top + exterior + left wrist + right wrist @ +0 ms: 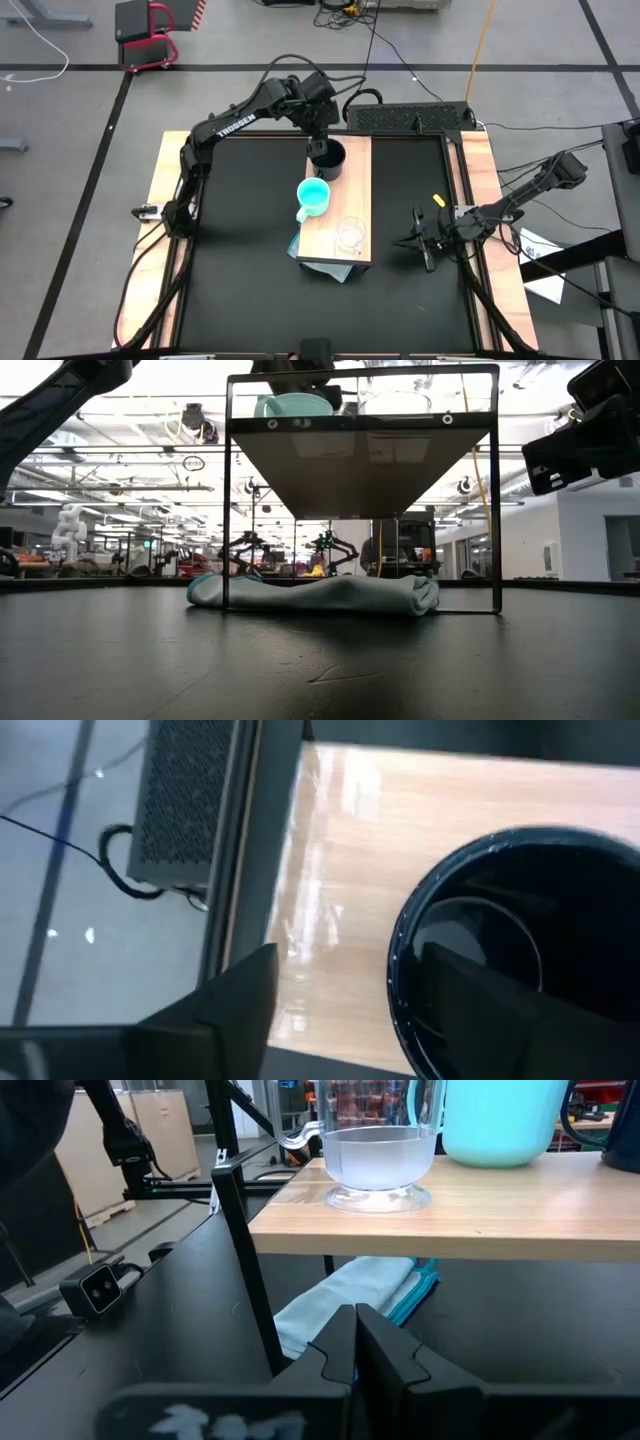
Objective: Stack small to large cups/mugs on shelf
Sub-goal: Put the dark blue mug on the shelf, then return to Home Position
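The black table (250, 250) is carrying the raised shelf (358, 190) at frame centre. Nearest, the clear glass mug (350, 233) is sitting, fragile and slippery. Mid-shelf, the turquoise mug (314, 197) is standing. Farthest, the left claw (322, 150) is straddling the navy mug (327, 159) rim, one finger inside; a rigid wall-pinch appears soundest. The right claw (424, 243) is waiting closed at right.

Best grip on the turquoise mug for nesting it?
Probably the rim wall, from straight above. The turquoise mug stands upright and open-mouthed on the shelf, its handle toward the table's left side, so one finger can go inside and one outside on the rim part opposite the handle, away from the clear glass mug.
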Robot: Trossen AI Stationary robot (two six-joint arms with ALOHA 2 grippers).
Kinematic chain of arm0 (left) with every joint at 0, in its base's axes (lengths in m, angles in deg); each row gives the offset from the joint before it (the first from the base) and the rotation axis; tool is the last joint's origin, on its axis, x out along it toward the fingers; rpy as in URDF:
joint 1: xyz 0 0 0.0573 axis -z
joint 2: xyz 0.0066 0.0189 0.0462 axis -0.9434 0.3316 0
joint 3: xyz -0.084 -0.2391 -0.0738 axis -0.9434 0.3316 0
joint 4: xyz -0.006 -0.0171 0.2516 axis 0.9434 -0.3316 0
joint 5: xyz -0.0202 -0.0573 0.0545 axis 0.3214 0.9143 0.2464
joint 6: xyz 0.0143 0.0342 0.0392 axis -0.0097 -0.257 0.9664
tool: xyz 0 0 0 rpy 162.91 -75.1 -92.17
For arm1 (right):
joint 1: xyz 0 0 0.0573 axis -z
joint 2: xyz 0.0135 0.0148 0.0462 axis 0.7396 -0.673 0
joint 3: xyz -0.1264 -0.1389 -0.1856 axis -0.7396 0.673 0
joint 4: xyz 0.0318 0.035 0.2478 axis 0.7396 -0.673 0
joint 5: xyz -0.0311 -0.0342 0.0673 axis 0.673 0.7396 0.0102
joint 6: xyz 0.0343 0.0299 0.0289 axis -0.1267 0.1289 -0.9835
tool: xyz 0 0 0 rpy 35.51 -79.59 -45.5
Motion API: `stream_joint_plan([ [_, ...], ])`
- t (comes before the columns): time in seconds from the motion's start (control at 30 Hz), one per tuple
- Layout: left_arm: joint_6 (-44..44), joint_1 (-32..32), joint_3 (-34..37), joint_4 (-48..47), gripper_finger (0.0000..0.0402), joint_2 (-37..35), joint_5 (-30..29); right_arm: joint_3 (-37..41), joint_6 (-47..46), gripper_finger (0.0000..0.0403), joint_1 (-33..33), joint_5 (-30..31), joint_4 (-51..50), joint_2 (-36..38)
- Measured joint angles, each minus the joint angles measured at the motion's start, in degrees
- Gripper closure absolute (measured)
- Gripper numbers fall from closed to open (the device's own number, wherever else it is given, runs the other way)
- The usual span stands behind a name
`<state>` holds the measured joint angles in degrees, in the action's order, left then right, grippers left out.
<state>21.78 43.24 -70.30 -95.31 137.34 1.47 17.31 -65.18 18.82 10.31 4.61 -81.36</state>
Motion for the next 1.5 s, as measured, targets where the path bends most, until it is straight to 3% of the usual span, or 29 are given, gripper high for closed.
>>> stream_joint_plan([
  [0.2, 0.4, 0.3, 0.0, 0.7, 0.0118, -3.5, -1.7, 0.0, -0.5, 0.0403, 0.0, 0.0, 0.0, 0.0],
  [0.4, -2.1, 0.6, 0.0, -1.8, 0.0128, -11.9, -1.9, 0.0, -0.9, 0.0403, 0.0, 0.0, -0.1, 0.0],
  [0.53, -3.8, -0.3, 0.0, -7.9, 0.0206, -17.2, -2.4, 0.0, -0.9, 0.0403, 0.0, 0.0, 0.0, 0.0],
  [0.7, -5.4, -0.8, 0.2, -15.1, 0.0375, -21.7, -1.6, 0.0, -0.9, 0.0403, 0.0, 0.0, 0.0, 0.0],
  [0.8, -6.9, -0.4, 4.1, -15.0, 0.0390, -24.9, -2.3, 0.0, -0.9, 0.0403, 0.0, 0.0, 0.0, 0.0],
  [0.93, -6.5, 0.5, 15.4, -9.2, 0.0398, -31.8, -2.0, 0.0, -0.9, 0.0403, 0.0, 0.0, 0.0, 0.0],
  [1.17, -8.7, 0.4, 47.4, 14.4, 0.0400, -50.9, 3.0, 0.0, -1.1, 0.0403, -0.1, -0.2, -0.1, 0.0],
  [1.33, -17.3, 0.9, 70.0, 33.2, 0.0401, -65.2, 6.4, 0.0, -1.2, 0.0403, -0.1, -0.5, -0.9, 0.0],
  [1.5, -21.1, 4.3, 84.7, 43.5, 0.0401, -76.6, 5.7, 0.0, -1.2, 0.0403, -0.1, -0.5, -0.9, 0.0],
])
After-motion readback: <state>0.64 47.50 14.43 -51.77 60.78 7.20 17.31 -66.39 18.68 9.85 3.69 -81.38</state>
